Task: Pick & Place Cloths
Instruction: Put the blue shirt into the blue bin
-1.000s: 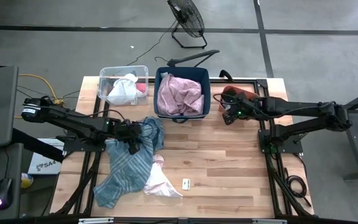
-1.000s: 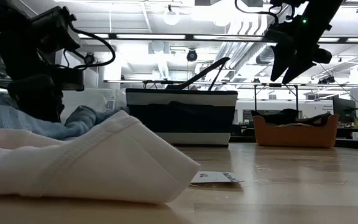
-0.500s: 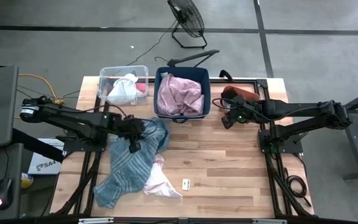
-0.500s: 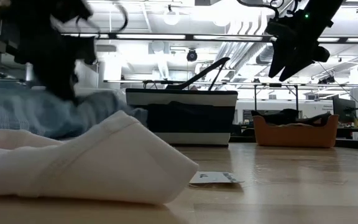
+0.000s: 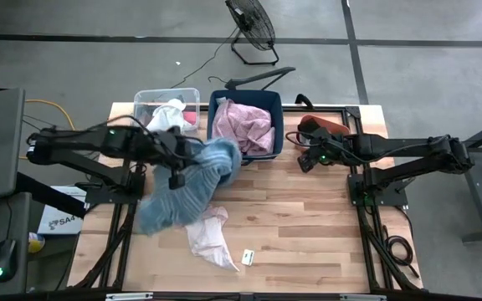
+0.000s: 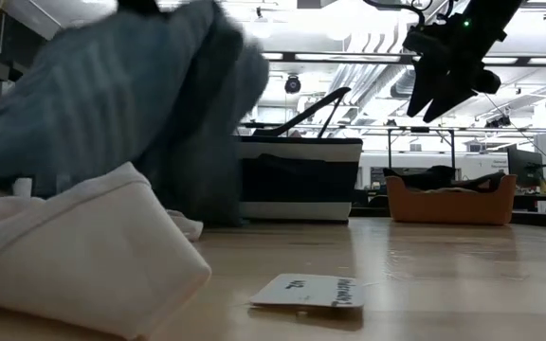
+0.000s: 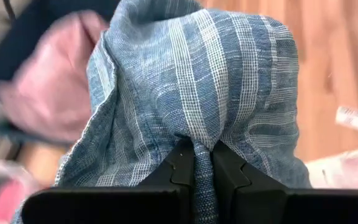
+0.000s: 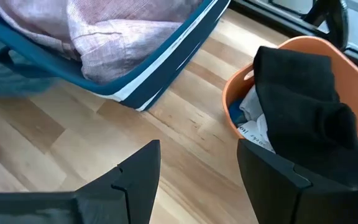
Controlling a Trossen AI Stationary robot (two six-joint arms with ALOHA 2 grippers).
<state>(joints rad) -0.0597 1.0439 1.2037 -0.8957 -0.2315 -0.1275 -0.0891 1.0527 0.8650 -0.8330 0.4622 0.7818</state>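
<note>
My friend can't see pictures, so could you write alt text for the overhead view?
The left gripper lifts a blue plaid cloth above a wooden table, beside a navy bin holding a pink cloth. The right gripper waits, open.

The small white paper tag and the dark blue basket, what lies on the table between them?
Only bare wooden table, seen in the high view between the small white paper tag and the dark blue basket.

Lab/workshop: concrete floor (image 5: 442, 75), ceiling ducts (image 6: 368, 80)
</note>
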